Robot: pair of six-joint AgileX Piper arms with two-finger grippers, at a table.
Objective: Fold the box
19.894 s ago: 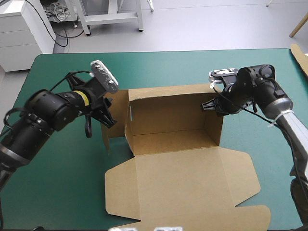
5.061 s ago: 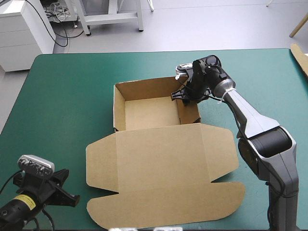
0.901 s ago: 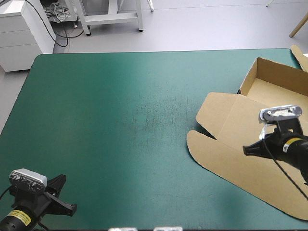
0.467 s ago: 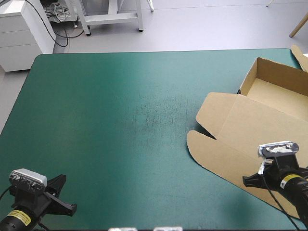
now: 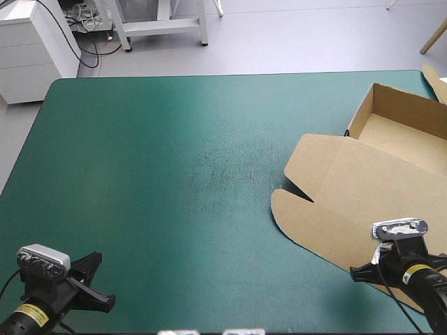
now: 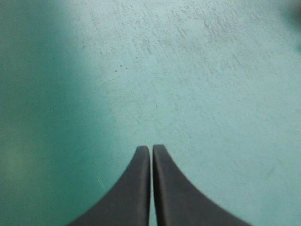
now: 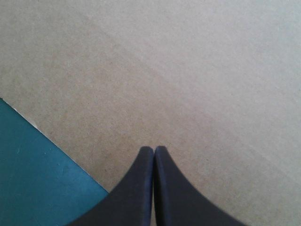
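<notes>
The brown box (image 5: pixel 363 188) lies at the table's right side as an open tray (image 5: pixel 404 124) with raised walls. Its lid (image 5: pixel 335 202) is spread flat toward the table's middle. My right gripper (image 5: pixel 360 271) hovers over the lid's near edge by the front right corner. In the right wrist view its black fingers (image 7: pixel 154 151) meet in a point, shut, above bare brown board (image 7: pixel 188 70), with nothing between them. My left gripper (image 5: pixel 100 282) sits at the front left corner, far from the box. It is shut (image 6: pixel 151 149) over the teal-green cover (image 6: pixel 188 70).
A strip of more brown board (image 5: pixel 434 78) juts at the table's far right corner. The teal-green cover (image 5: pixel 174 167) stretches bare from the lid to the left edge. Part of the box runs past the table's right edge.
Much earlier the box stood mid-table between both arms; it now lies at the right side. Just before, my right gripper drew back along the lid toward the front edge. The left gripper barely shifted.
</notes>
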